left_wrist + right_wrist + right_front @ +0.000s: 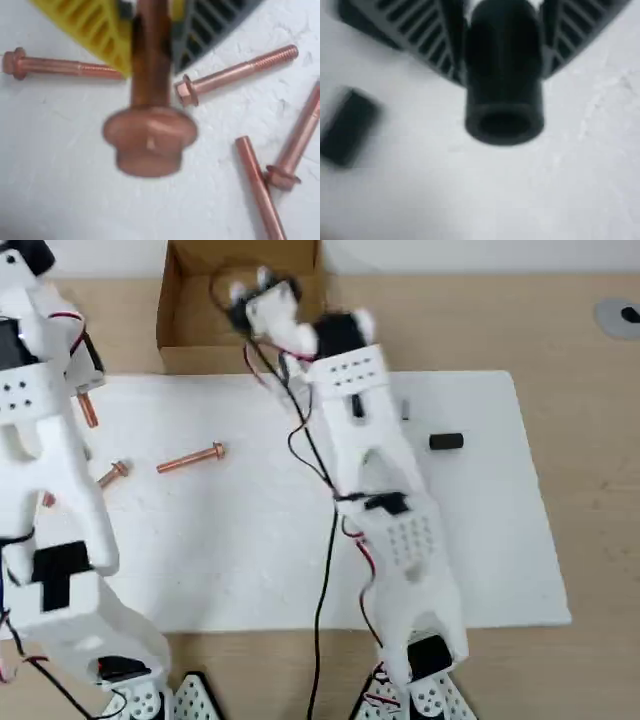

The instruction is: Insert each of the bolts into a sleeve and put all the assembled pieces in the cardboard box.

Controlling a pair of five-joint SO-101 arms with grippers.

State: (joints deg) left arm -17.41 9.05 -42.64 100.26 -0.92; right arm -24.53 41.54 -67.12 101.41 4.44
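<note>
My left gripper (pixel 150 55) is shut on a copper bolt (pixel 150 135), gripped by the shank between a yellow finger (pixel 95 30) and a dark grey finger (pixel 215 25), a little above the white mat. Several more copper bolts lie under it, one (pixel 235 75) close by. My right gripper (pixel 503 65) is shut on a black sleeve (pixel 504 100) whose open end faces the camera. A second black sleeve (pixel 347 127) lies on the mat beside it. From above, loose bolts (pixel 190 458) lie at the mat's left and a sleeve (pixel 446 441) at its right.
The open cardboard box (pixel 172 310) stands at the back, just beyond the white mat (pixel 250 540). The right arm (pixel 390 500) stretches up the mat's middle, with wires trailing beside it. The left arm (pixel 50 470) covers the mat's left edge.
</note>
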